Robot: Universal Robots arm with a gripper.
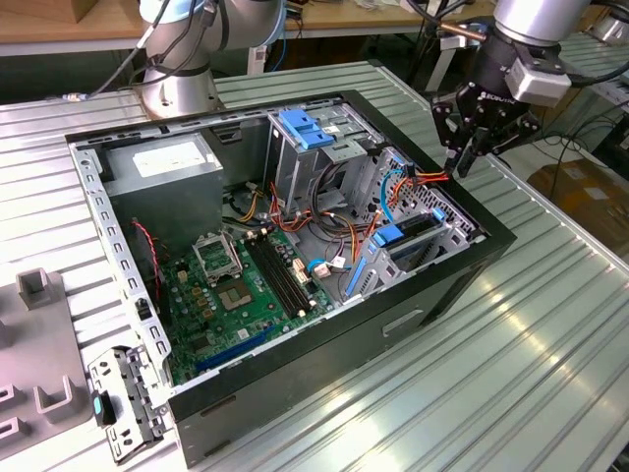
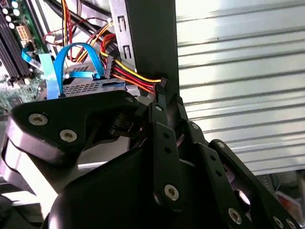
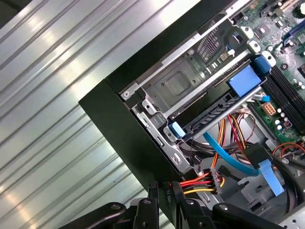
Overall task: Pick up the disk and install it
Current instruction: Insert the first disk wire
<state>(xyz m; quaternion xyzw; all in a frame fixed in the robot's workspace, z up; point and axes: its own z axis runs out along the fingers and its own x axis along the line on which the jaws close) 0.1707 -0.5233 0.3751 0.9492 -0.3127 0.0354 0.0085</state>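
Spreading across the exterior view, a ribbed silver metal bench (image 1: 531,374) carries an open black computer case (image 1: 295,393) lying on its side, with a workshop behind it: wooden desks along the top of the frame and a cardboard box (image 1: 580,187) at the right edge. A grey robot arm (image 1: 187,59) rises at the upper left. Its black end effector (image 1: 468,162) hangs at the upper right, just above the case's wall, with the fingers slightly open and nothing between them. Below it, at centre right, sits the metal drive cage (image 1: 447,211). The disk (image 1: 411,232) appears to lie inside that cage, its blue bracket facing the motherboard. A red and yellow power cable (image 1: 428,179) and a blue ribbon cable (image 1: 393,192) loop close beneath the fingertips. Working well here seems to mean keeping the fingers clear of these wires and the case wall, moving slowly and squarely to the cage. A grey fixture (image 1: 39,374) sits at the lower left.
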